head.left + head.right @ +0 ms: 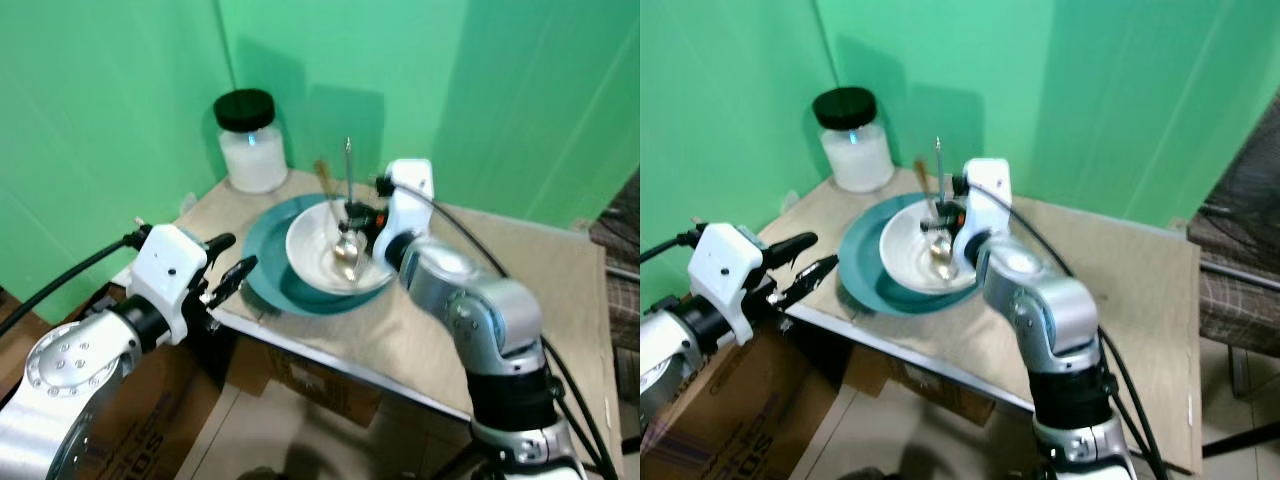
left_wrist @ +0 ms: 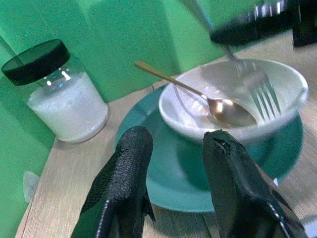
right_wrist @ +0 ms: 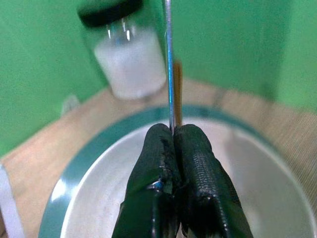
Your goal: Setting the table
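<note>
The fork stands nearly upright, tines down inside the white bowl, its handle clamped between the closed fingers of the right gripper. A gold spoon lies in the same bowl, handle resting on the rim. The bowl sits on a teal plate on the counter. The left gripper hovers at the counter's near edge just beside the plate, fingers spread and empty. A black-lidded jar of white powder stands behind the plate.
</note>
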`<state>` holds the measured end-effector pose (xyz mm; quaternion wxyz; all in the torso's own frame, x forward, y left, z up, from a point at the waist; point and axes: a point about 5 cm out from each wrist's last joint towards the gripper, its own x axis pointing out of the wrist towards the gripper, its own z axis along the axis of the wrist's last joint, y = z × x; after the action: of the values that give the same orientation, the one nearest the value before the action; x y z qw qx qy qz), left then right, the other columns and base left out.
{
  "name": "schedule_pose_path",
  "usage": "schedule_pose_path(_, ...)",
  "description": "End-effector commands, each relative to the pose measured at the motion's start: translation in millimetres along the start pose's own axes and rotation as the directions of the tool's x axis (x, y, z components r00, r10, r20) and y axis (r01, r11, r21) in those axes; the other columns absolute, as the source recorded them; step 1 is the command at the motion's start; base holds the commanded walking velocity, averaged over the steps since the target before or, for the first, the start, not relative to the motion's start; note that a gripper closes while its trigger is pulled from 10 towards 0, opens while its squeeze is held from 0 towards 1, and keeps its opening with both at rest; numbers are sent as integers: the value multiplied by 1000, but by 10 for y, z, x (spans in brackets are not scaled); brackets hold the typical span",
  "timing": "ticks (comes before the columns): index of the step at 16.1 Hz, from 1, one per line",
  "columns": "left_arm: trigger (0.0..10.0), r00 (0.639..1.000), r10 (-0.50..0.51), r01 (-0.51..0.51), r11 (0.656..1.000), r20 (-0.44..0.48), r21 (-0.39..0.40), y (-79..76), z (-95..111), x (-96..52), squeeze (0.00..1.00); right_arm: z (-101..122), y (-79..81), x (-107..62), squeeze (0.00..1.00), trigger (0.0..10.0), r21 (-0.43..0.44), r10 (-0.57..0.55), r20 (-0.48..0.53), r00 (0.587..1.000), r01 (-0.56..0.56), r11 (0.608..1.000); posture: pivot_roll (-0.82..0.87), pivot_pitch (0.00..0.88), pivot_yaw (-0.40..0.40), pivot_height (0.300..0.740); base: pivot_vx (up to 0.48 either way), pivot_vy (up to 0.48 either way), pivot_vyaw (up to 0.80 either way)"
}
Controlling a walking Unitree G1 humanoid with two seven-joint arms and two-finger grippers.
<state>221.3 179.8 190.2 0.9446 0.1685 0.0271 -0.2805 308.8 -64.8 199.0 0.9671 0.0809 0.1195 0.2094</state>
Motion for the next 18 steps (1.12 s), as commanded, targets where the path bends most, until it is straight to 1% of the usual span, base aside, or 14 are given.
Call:
schedule_pose_path(1,10000,1000,8,-8,1000,-25,6,23,-28,-25,0,74,64,-9,0,10000,-12,35,40,999,-35,999,-11,16,82,740,0,0,0)
schedule_pose_path(3,10000,1000,17,-17,1000,-26,8,31,-27,-17,0,97,65,-53,0,10000,-6,51,68,996,-50,999,-12,13,83,740,0,0,0)
schedule_pose_path(4,10000,999,25,-25,1000,-26,12,39,-23,-7,0,127,74,-85,0,10000,-1,65,97,993,-65,998,-12,13,84,740,0,0,0)
schedule_pose_path(5,10000,999,45,-45,999,-12,15,64,-3,15,0,225,84,-118,0,10000,29,81,165,983,-87,996,-14,12,83,740,0,0,0)
schedule_pose_path(6,10000,998,59,-59,998,0,10,73,15,31,0,285,83,-149,0,10000,39,84,210,974,-95,995,-15,10,80,740,0,0,0)
schedule_pose_path(8,10000,992,118,-117,993,50,-11,73,105,123,0,458,33,-301,0,10000,79,87,312,946,-117,990,-22,10,74,740,0,0,0)
schedule_pose_path(10,10000,982,145,-141,989,119,-47,-21,235,255,0,529,-95,-481,0,10000,48,26,376,926,-47,998,-37,8,79,740,0,0,0)
schedule_pose_path(11,10000,973,167,-151,982,159,-111,-105,321,357,0,529,-139,-609,0,10000,2,-2,399,917,1,1000,-54,10,89,740,0,0,0)
schedule_pose_path(12,10000,968,182,-160,978,174,-135,-133,347,402,0,526,-137,-669,0,10000,-43,-3,412,911,22,999,-62,12,92,740,0,0,-800)
schedule_pose_path(14,10000,967,181,-161,980,182,-120,-197,348,480,0,477,-127,-790,0,10000,-59,-14,427,904,44,997,-75,17,87,740,0,0,-800)
schedule_pose_path(16,10000,960,210,-194,976,186,-104,-209,373,532,0,457,-136,-867,0,10000,-52,-28,441,897,57,997,-68,18,69,740,0,0,-800)
schedule_pose_path(17,10000,955,227,-209,972,191,-112,-214,391,549,0,450,-144,-892,0,10000,-44,-40,449,893,66,997,-65,20,61,740,0,0,-800)
schedule_pose_path(18,10000,953,237,-218,969,190,-115,-225,395,554,0,437,-147,-895,0,10000,-55,-42,444,895,74,996,-64,21,55,740,0,0,-800)
